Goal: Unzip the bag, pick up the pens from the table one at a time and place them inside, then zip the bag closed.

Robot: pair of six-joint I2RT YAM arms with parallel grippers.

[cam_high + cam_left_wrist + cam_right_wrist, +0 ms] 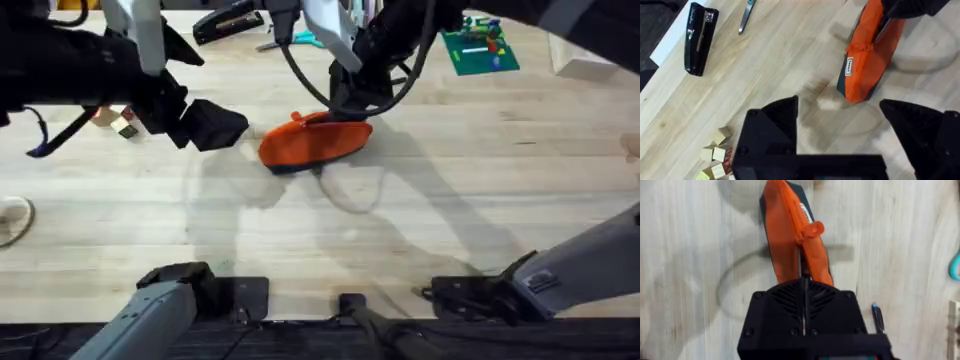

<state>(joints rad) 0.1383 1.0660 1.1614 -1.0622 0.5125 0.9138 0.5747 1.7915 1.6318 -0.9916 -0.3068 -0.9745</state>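
Note:
The orange bag [315, 142] lies mid-table, with a dark slit running along its top [801, 260] and its orange pull tab [812, 229] close to the fingertips of my right gripper. My right gripper [347, 108] stands over the bag's right end. Its fingers are shut, with their tips [804, 279] at the slit, and I cannot tell whether anything is between them. A slim black pen [877, 317] lies on the table right beside that gripper. My left gripper [225, 128] hovers open and empty just left of the bag [867, 55], fingers [785, 115] spread wide.
A black stapler [697, 37] and teal-handled scissors [300, 40] lie at the back of the table. Small wooden blocks [715, 155] sit under the left arm. A green board [480, 45] is at the back right. Bare planks [300, 240] stretch in front of the bag.

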